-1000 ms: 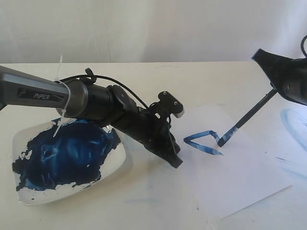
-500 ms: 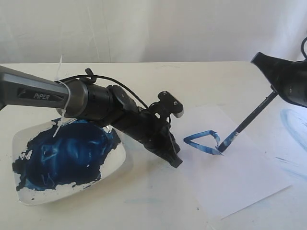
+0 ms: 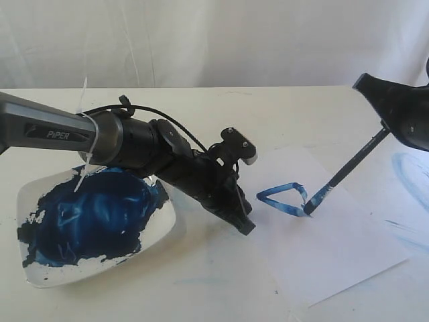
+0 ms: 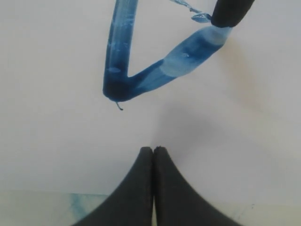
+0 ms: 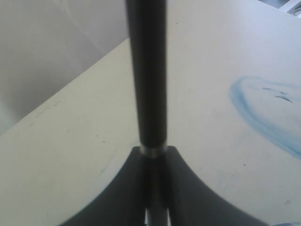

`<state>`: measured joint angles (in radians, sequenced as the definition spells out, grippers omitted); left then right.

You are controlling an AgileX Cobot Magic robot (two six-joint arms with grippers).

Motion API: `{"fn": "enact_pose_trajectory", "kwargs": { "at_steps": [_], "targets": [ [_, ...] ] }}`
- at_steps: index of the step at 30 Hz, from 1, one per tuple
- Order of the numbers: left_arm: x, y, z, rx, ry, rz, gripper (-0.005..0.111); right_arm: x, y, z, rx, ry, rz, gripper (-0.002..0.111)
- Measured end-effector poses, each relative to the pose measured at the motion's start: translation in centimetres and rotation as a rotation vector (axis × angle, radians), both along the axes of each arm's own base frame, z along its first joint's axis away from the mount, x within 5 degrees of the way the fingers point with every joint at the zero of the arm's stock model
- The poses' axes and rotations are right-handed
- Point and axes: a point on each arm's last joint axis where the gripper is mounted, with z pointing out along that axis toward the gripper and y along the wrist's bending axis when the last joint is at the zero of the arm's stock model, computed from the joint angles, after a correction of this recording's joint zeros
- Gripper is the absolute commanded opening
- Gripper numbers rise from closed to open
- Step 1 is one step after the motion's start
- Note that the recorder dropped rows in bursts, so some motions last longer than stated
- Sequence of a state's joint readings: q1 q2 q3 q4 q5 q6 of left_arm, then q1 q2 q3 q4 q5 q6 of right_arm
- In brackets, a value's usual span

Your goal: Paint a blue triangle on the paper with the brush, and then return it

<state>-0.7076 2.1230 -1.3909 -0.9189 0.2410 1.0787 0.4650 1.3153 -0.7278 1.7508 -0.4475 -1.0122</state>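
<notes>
Right hand (image 3: 383,121) is up at the right side, clamped on the top end of the brush (image 3: 348,168); the wrist view shows the black handle pinched between both fingers. The brush slants down to the left, and its blue-stained tip sits on the paper (image 3: 335,248) at the right corner of the blue triangle (image 3: 285,199).

The triangle is a streaky outline near the paper's left edge. Its darkest paint is at the left corner.

Left hand (image 3: 242,223) has its fingers pressed together and holds nothing. Its tip points down at the paper's left edge, just beside the triangle's left corner; contact with the sheet cannot be told.

A white dish (image 3: 164,238) smeared with dark blue paint sits on the bench (image 3: 301,114) under the left arm. There are pale blue smears (image 3: 409,171) on the bench to the right of the paper.
</notes>
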Motion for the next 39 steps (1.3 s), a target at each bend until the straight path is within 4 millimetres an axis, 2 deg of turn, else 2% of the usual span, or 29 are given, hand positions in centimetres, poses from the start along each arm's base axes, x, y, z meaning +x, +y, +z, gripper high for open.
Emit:
{"fn": "enact_pose_trajectory", "kwargs": {
  "at_steps": [5, 14, 21, 39],
  "targets": [
    [0.0, 0.0, 0.0, 0.0, 0.0, 0.0, 0.0, 0.0, 0.0, 0.0, 0.0, 0.0, -0.005, 0.0],
    [0.0, 0.0, 0.0, 0.0, 0.0, 0.0, 0.0, 0.8, -0.4, 0.8, 0.006, -0.144, -0.066, 0.0],
    [0.0, 0.0, 0.0, 0.0, 0.0, 0.0, 0.0, 2.2, 0.5, -0.8, 0.008, -0.104, -0.051, 0.0],
    [0.0, 0.0, 0.0, 0.0, 0.0, 0.0, 0.0, 2.6, 0.8, -0.7, 0.008, -0.104, -0.037, 0.0]
  ]
}}
